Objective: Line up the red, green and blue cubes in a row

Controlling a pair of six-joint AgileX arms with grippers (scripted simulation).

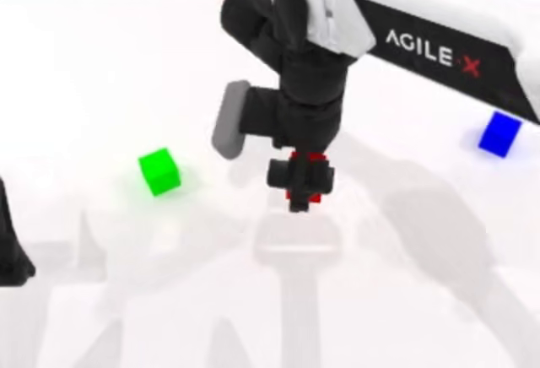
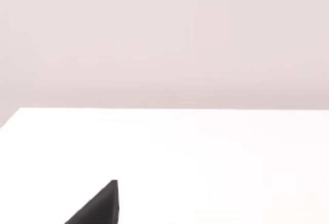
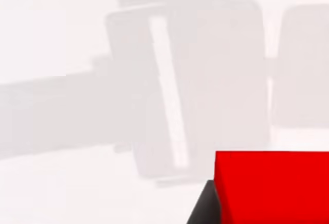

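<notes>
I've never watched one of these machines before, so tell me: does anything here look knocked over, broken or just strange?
Nothing stands out. The right gripper holds the red cube above the table's middle, its shadow below. The green cube sits flat at the left, the blue cube at the far right. The left arm is parked at the left edge.

Red cube (image 1: pixel 309 175), green cube (image 1: pixel 159 172), blue cube (image 1: pixel 499 134), white table (image 1: pixel 84 73)

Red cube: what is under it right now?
The red cube is shut in the right claw above the table. The right wrist view shows only bare table and the claw's shadow under it. The left arm is parked at the left edge.
</notes>
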